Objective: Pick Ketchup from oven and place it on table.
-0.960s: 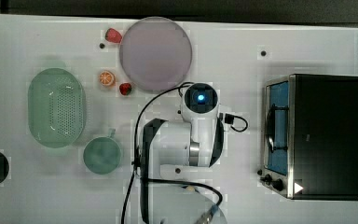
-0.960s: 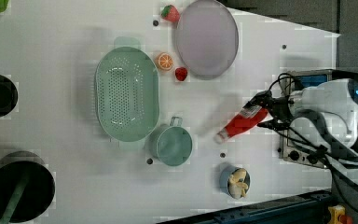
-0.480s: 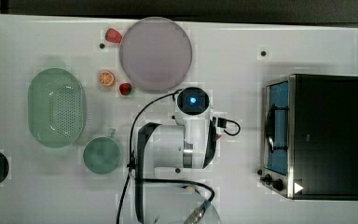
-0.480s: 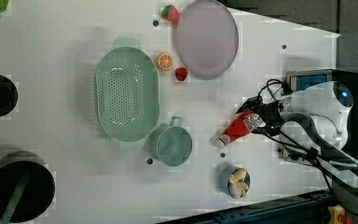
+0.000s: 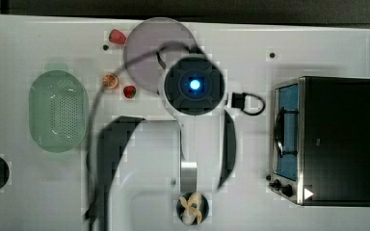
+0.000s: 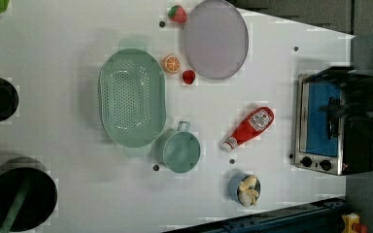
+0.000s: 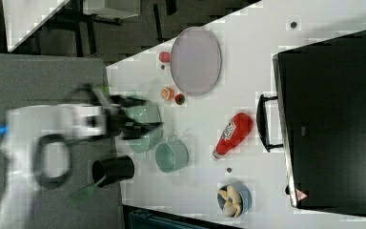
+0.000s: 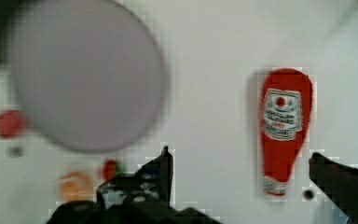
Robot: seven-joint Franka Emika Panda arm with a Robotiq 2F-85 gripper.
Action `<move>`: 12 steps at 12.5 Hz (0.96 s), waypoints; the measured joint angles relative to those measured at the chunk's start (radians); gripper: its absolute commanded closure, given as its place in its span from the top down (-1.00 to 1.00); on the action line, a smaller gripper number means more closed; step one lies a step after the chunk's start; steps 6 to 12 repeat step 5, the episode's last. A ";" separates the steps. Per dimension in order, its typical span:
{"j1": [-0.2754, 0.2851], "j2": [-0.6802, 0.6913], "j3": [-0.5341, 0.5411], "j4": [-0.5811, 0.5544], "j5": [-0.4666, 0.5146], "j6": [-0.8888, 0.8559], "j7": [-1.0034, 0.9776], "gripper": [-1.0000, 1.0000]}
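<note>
Bright, even light on my white table (image 6: 77,29), soft shadows. My arm (image 7: 52,129) smears with motion blur in the right view; the wrist view is soft, its plate (image 8: 86,74) hazy. Blocky compression throughout.

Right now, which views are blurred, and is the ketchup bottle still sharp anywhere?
Right view: the arm is smeared. Left view: dark smear over the oven, but the ketchup bottle is crisp on the table. Wrist view: soft all over; plate fuzzy.

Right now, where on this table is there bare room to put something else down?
The widest bare stretch of table lies at the left view's left of the green colander. Another lies between the plate and the oven. On the plate's other side it is crowded.
</note>
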 measured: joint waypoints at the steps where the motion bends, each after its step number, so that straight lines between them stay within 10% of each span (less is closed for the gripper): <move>1: -0.007 -0.037 0.014 0.088 0.008 -0.061 0.000 1.00; 5: -0.002 -0.128 -0.012 0.344 -0.003 -0.327 0.007 1.00; 12: -0.002 -0.128 -0.012 0.344 -0.003 -0.327 0.007 1.00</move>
